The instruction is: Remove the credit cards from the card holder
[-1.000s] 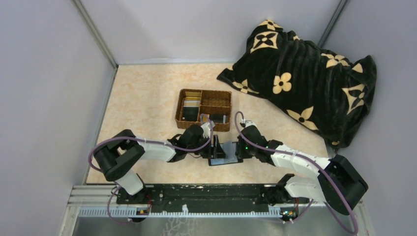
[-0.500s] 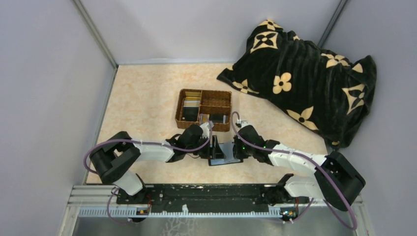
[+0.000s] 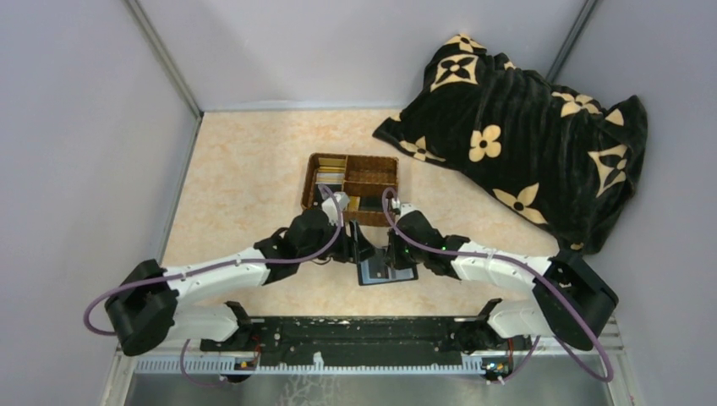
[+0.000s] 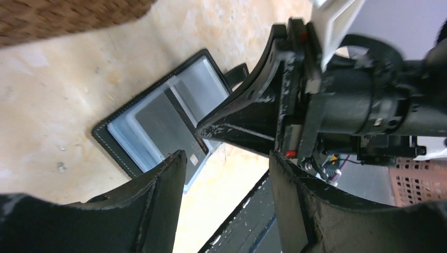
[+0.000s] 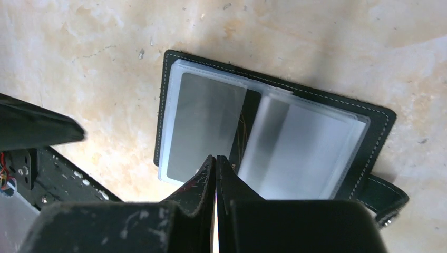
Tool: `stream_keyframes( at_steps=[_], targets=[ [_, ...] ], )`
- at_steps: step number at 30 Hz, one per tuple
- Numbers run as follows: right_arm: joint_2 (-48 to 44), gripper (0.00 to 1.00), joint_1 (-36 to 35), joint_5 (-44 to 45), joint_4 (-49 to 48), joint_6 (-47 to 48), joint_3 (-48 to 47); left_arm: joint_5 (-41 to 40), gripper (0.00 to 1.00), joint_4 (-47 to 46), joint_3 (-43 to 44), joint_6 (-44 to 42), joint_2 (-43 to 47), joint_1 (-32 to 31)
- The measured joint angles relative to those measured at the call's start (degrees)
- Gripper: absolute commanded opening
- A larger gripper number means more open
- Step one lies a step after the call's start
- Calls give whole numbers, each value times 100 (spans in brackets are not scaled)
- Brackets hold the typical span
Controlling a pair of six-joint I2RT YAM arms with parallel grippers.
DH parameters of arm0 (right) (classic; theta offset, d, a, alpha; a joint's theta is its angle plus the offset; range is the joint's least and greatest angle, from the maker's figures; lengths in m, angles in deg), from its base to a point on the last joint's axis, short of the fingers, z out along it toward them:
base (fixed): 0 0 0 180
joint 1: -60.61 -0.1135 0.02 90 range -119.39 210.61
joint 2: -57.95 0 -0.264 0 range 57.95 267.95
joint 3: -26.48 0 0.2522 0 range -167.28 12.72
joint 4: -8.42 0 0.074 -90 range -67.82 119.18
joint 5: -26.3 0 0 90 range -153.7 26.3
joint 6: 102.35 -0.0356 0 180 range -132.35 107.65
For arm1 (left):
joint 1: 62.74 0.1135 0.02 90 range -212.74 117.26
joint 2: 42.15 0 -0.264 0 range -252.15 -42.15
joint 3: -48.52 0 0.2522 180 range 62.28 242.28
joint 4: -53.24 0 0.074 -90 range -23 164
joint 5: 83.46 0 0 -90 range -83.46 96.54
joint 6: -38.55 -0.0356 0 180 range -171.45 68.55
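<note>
- The card holder (image 3: 385,272) lies open and flat close to the near edge of the desk (image 3: 245,169), about midway between its left and right edges. It sits on the near side of the wicker tray (image 3: 372,157).
- Its long axis runs roughly parallel to the near edge. Clear sleeves face up on both sides of the centre fold.
- A grey card (image 5: 203,118) fills the sleeve towards the left edge. The other sleeve looks cloudy, and its contents cannot be told.
- Right gripper (image 5: 216,161): jaws pressed together with only a hairline gap, and nothing visible in their grip. The tips sit over the holder's near long edge, at the fold.
- Left gripper (image 4: 226,168): jaws well apart and empty. The holder lies ahead of the tips, just off its left end.
- Judgement: the right arm is nearer. To pull the grey card, its jaws must part and line up with the sleeve mouth.
</note>
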Motion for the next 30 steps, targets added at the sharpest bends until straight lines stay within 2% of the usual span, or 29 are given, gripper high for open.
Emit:
stream_keyframes(
  at_steps=[5,10,21,30],
  targets=[
    [195,0,-92,0,-33,-7,-35,-540,65,251,11,-107,446,2],
    [214,0,-92,94,0,-26,-35,-616,64,168,-92,-105,201,13],
    [-129,0,166,35,-109,-133,170,289,64,-933,-319,243,-1384,39],
    [-70,0,208,-153,-345,-179,466,734,64,-1447,-317,404,-1727,125]
  ],
)
